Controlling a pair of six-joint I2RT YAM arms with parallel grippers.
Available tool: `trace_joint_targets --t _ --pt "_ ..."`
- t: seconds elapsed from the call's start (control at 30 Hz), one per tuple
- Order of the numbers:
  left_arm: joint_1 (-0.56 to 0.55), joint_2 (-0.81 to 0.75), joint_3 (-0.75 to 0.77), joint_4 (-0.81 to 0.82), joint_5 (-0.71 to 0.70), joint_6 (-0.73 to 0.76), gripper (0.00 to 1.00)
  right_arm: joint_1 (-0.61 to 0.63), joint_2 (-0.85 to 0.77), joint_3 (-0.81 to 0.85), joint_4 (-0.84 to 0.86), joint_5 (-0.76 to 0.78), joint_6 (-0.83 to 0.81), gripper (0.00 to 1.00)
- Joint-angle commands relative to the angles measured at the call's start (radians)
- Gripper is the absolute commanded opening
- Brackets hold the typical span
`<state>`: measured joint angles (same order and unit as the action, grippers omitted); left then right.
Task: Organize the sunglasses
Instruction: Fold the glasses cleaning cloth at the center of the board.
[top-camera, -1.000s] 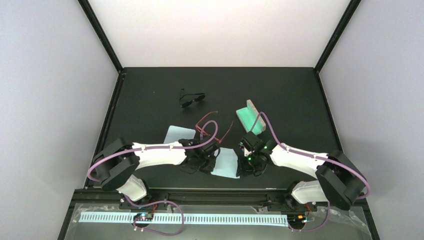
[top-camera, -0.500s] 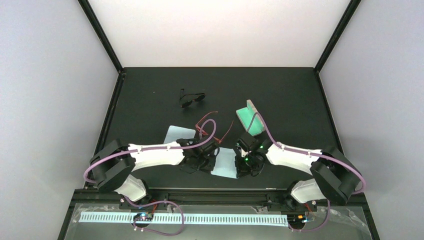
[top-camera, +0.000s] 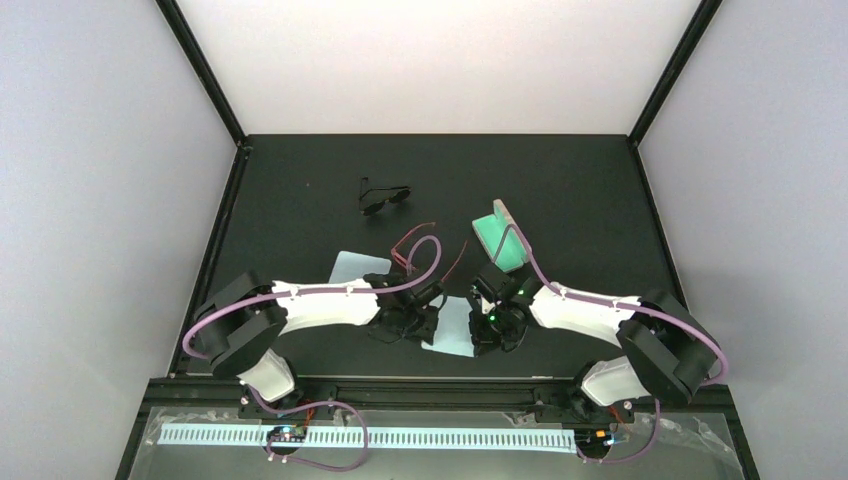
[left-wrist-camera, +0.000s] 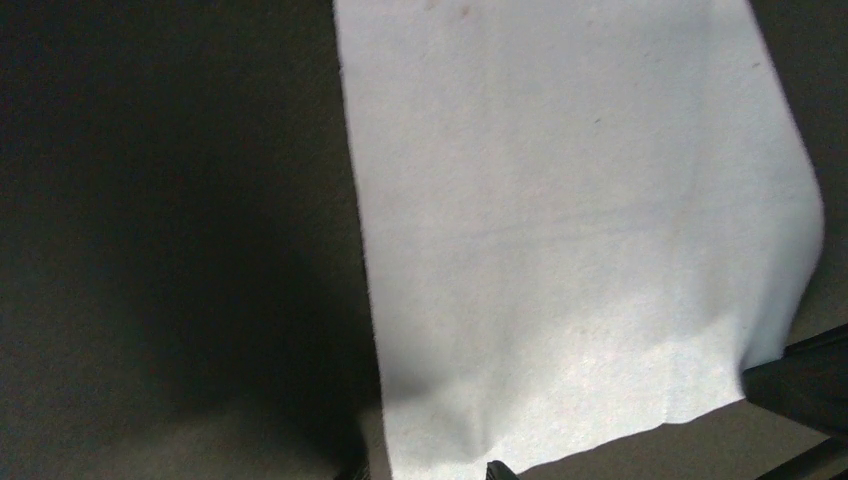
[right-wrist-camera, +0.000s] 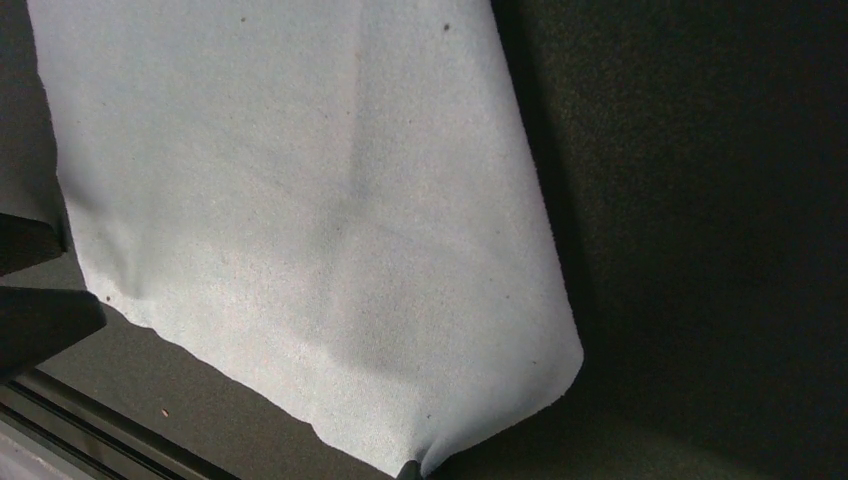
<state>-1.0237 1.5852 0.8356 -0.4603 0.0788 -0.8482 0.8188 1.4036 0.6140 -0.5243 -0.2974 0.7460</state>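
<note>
Cloth-handling step, I judge: left gripper (top-camera: 415, 323) and right gripper (top-camera: 483, 335) flank the pale-blue cleaning cloth (top-camera: 452, 322) (pinching or released, I cannot tell). Red-framed sunglasses (top-camera: 412, 236) lie just behind the cloth; next needs both corners pinched securely.

The left end effector (top-camera: 408, 322) and right end effector (top-camera: 484, 330) edged toward the cloth (top-camera: 450, 318).
</note>
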Motion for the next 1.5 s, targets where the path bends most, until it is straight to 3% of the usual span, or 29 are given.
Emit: trace_joint_targets --t 0.0,0.43,0.57,0.8,1.03,1.47 --pt "-0.015 0.042 0.035 0.026 0.038 0.018 0.29 0.013 0.037 -0.032 -0.014 0.055 -0.014 0.02" --pt "-0.021 0.090 0.036 0.057 0.091 0.020 0.16 0.013 0.017 -0.052 -0.006 0.062 -0.002 0.01" --pt "-0.022 0.095 0.041 0.045 0.057 0.015 0.02 0.014 0.015 -0.057 -0.003 0.062 0.000 0.01" --pt "-0.021 0.100 0.054 0.030 0.037 0.016 0.02 0.013 0.002 -0.052 -0.019 0.062 -0.004 0.01" --pt "-0.020 -0.012 0.042 -0.027 0.025 0.001 0.02 0.014 -0.005 0.036 -0.099 0.065 -0.011 0.01" --pt "0.029 -0.087 0.241 -0.221 -0.050 -0.002 0.02 0.001 0.001 0.307 -0.340 0.203 0.001 0.01"
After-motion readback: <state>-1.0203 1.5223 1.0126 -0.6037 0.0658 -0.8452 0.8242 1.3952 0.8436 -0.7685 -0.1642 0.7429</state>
